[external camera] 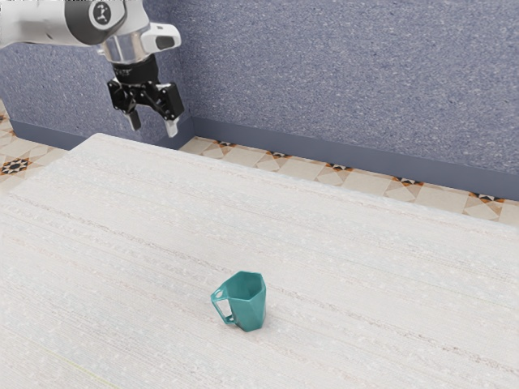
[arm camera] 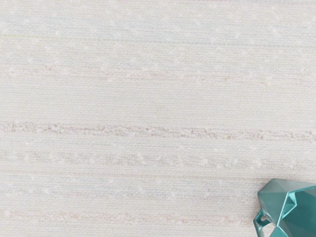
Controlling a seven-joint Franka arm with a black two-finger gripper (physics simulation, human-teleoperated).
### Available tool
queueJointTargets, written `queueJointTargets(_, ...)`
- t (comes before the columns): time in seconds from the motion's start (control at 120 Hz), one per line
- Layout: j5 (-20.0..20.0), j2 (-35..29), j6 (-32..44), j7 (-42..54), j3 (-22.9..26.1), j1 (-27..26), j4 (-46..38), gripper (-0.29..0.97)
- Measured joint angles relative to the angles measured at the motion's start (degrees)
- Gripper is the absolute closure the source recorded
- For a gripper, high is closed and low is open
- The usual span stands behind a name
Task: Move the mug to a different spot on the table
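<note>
A teal faceted mug (external camera: pixel 243 301) stands upright on the pale table (external camera: pixel 122 227), toward the front middle, its handle pointing to the exterior view's left. My black gripper (external camera: pixel 153 125) hangs high above the table's far left corner, well away from the mug, fingers spread apart and nothing between them. In the wrist view a corner of the mug (arm camera: pixel 289 208) with its handle peeks in over the table's light woven surface (arm camera: pixel 148 98).
A patterned tile floor (external camera: pixel 340 172) runs behind the table's far edge, below a blue-grey wall (external camera: pixel 340 73). The tabletop stretches wide on all sides of the mug.
</note>
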State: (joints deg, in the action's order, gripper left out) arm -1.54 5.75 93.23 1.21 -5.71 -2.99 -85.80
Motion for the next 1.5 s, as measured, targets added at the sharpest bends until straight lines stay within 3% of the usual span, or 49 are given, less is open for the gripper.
queueJointTargets(0.333,0.0,-1.3,-0.1,0.1,0.0,-0.2,-1.1,0.01)
queueJointTargets(0.475,0.2,-11.9,-0.2,0.3,-0.2,-1.1,-11.4,0.01)
queueJointTargets(0.85,0.9,-26.4,5.7,0.9,-0.4,-4.6,-35.0,0.01)
queueJointTargets(1.0,0.9,-26.9,11.5,2.8,-0.4,-6.4,-42.7,0.01)
queueJointTargets(1.233,-1.6,-26.6,24.7,14.5,-0.3,-8.2,-51.1,0.01)
queueJointTargets(1.5,-2.2,-22.1,30.8,22.3,0.3,-11.0,-53.5,0.01)
